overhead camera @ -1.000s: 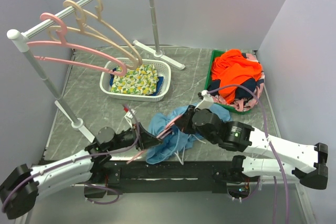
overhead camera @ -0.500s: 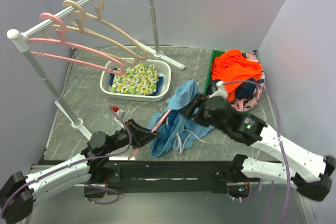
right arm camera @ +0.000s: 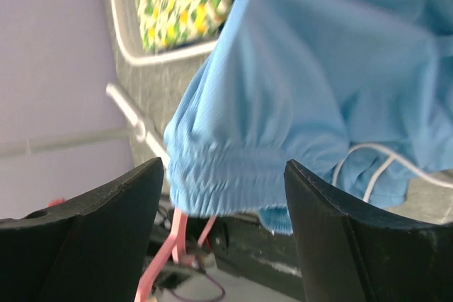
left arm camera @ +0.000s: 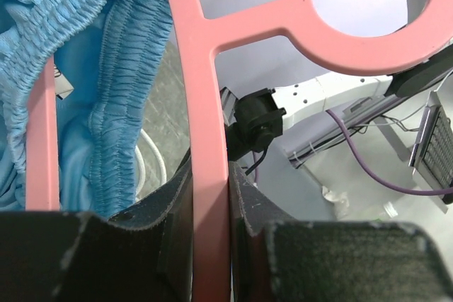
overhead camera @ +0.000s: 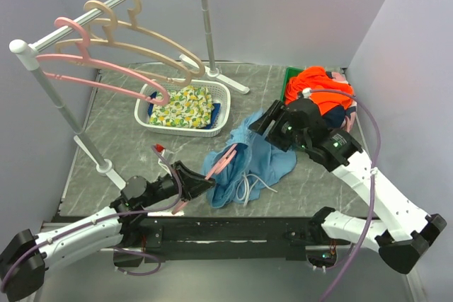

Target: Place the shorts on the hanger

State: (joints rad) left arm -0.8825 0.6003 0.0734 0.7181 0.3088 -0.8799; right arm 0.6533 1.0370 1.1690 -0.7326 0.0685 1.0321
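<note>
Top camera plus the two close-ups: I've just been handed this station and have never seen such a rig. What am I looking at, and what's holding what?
The top view looks down from behind two robot arms bolted at the near edge of the table. Each close-up comes from a camera on one wrist, so its own dark fingers frame the shot. The left gripper is clamped on the pink hanger, which sits partly inside the waistband of the blue shorts. The right gripper stands open at the shorts, gripping nothing. Farther back: a white basket with lemon-print cloth, a green bin of orange clothes, and a rack with spare hangers.
</note>
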